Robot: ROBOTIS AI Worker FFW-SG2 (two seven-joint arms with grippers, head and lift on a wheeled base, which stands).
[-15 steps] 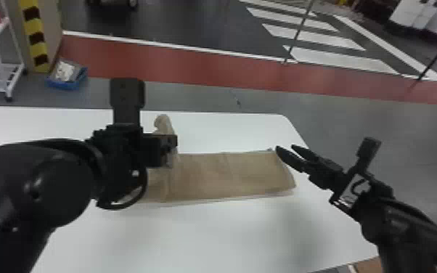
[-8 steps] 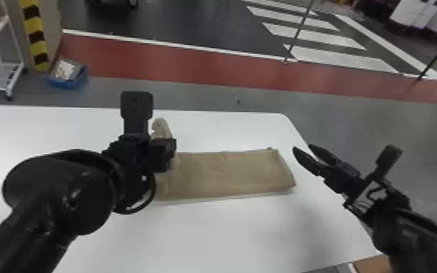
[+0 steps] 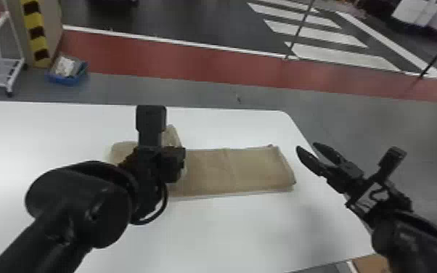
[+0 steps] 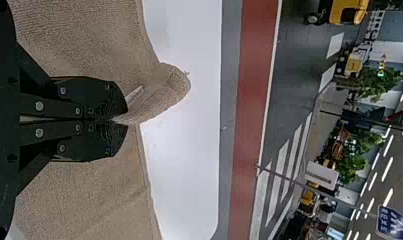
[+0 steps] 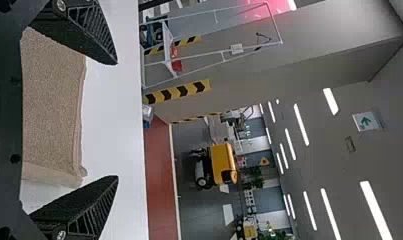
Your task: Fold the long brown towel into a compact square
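Left gripper (image 3: 172, 163) sits farther right than before. Left wrist view: fingers (image 4: 91, 137) clamp brown towel's (image 4: 164, 95) raised fold. Right gripper's (image 3: 305, 145) fingers apart.

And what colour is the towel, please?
The towel is light brown; it shows best in the head view.

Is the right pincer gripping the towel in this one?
No, the right pincer is open, hanging off the end of the brown towel with nothing between its fingers.
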